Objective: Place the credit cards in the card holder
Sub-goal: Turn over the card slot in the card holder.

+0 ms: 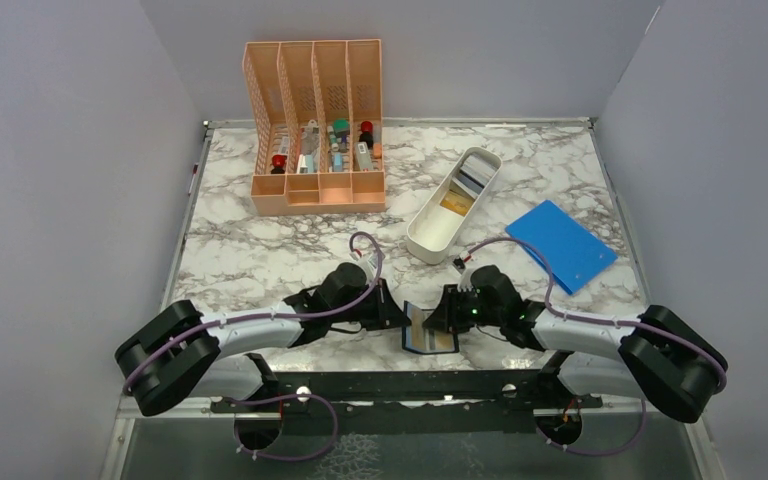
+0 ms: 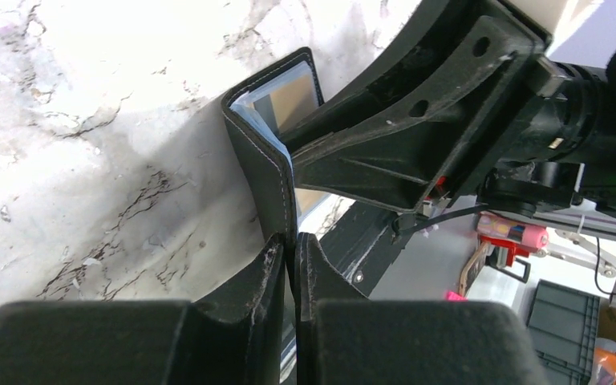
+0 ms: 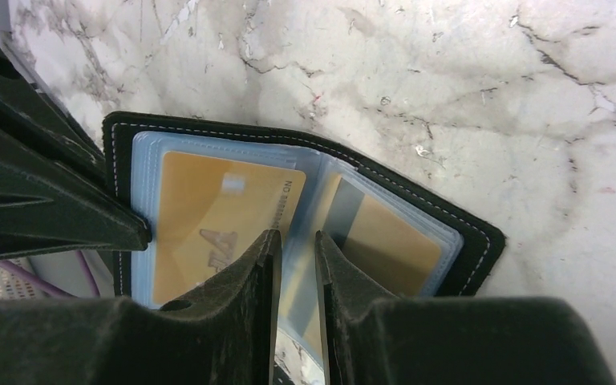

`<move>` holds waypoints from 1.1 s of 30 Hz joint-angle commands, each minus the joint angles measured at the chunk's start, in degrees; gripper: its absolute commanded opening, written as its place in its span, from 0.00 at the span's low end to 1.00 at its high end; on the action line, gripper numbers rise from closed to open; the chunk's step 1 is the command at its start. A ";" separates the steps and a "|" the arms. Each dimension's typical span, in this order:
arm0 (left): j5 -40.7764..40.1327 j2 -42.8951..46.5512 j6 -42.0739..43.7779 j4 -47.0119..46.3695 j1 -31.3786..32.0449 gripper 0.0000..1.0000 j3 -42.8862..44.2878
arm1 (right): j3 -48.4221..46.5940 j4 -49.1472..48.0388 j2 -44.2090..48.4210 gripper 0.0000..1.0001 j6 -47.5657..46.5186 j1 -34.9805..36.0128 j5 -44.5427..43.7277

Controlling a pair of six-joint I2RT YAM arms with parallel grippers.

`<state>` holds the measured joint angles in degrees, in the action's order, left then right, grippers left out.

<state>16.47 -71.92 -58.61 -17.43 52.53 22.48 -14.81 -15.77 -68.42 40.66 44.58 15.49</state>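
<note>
The black card holder (image 1: pixel 428 332) lies open at the table's near edge between both grippers. My left gripper (image 1: pixel 392 315) is shut on its left cover, which stands up on edge in the left wrist view (image 2: pixel 265 160), pinched at the fingertips (image 2: pixel 289 241). In the right wrist view the card holder (image 3: pixel 469 233) shows clear sleeves, with a gold card (image 3: pixel 208 212) in the left page and a gold card with a dark stripe (image 3: pixel 393 241) in the right page. My right gripper (image 3: pixel 297 237) sits over the middle fold, its jaws a narrow gap apart with the clear sleeves between them.
A long white tray (image 1: pixel 430 238) with more cards (image 1: pixel 462 192) stands behind the grippers. A peach slotted organizer (image 1: pixel 315 130) is at the back left. A large flat blue rectangle (image 1: pixel 560 245) lies at the right. The table's near edge is just under the card holder.
</note>
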 commanded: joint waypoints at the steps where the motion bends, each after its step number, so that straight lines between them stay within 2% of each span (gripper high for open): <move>1: 2.78 2.09 0.95 -6.29 0.25 0.12 0.41 | 2.47 0.00 -2.49 0.28 0.60 0.32 1.65; 10: 4.13 0.00 0.96 -8.79 0.29 0.14 0.20 | 2.50 -0.33 -2.63 0.28 0.86 0.31 1.97; 14: 4.11 -0.68 1.25 -9.28 0.29 0.09 0.17 | 2.59 -0.53 -2.64 0.28 1.08 0.32 2.05; 18: 3.81 -1.99 1.24 -9.29 0.29 0.09 0.01 | 2.59 -0.54 -2.55 0.28 1.15 0.32 1.93; 26: 3.60 -2.55 1.13 -9.21 0.29 0.27 -0.25 | 2.50 -0.27 -2.37 0.28 1.11 0.33 1.83; 33: 3.00 -2.96 1.30 -9.20 0.32 0.30 -0.42 | 2.33 0.10 -2.09 0.28 1.08 0.32 1.75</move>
<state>18.92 -74.32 -57.82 -24.38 52.62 22.44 -13.96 -19.22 -70.02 42.11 44.58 17.37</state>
